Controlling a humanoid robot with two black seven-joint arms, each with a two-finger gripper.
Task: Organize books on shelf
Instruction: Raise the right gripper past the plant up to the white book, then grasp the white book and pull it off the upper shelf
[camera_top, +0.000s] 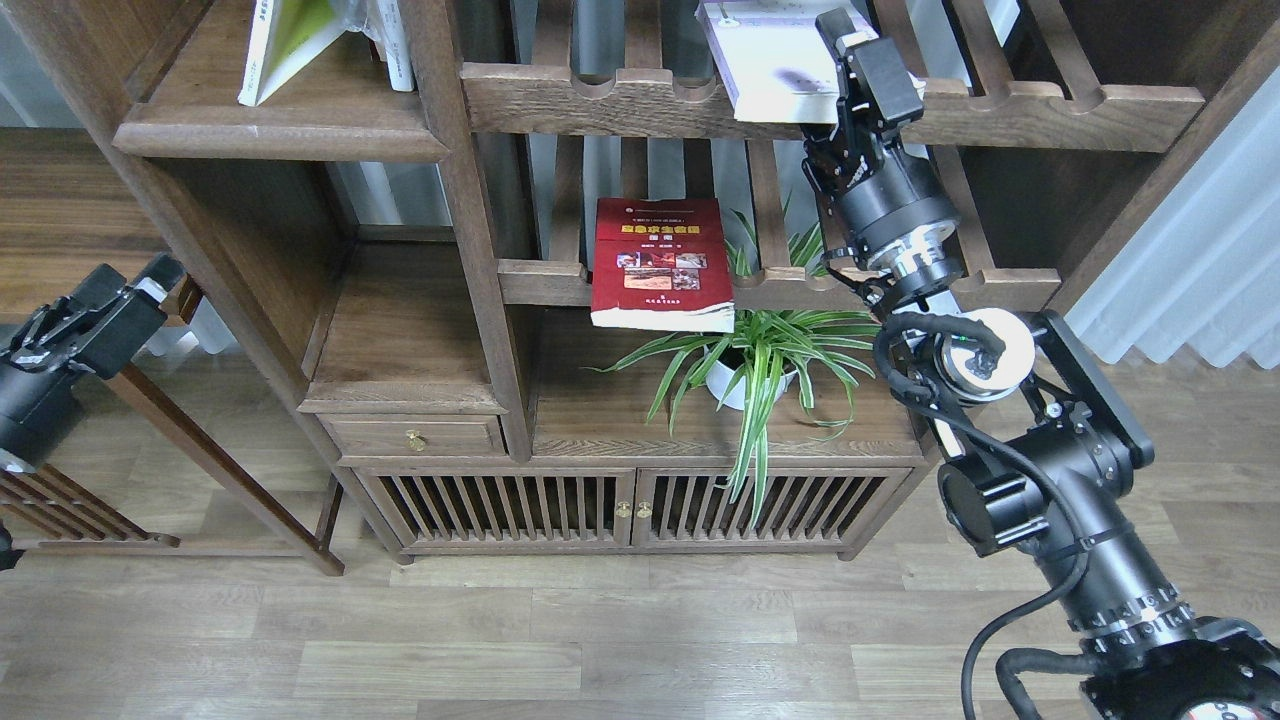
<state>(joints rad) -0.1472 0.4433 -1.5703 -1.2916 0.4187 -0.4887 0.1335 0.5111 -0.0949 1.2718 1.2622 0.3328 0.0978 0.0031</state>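
Right tool is up at the top slatted shelf, sitting at the near right corner of the pale book. One finger lies over the cover; honestly can't tell if it's actually clamped on the book or just touching, the other finger is hidden. The pale book lies flat there, its near edge poking out past the front rail.

Red book lies flat on the middle slatted shelf, overhanging the front a bit, with a spider plant in a white pot just below and to its right.

Green book stands leaning on the solid plank shelf at upper left, next to something pale and plasticky.

Left tool hangs low at the far left, close beside the bookcase, nothing in it. It's dark and seen from above and the side, so can't tell how its fingers stand.
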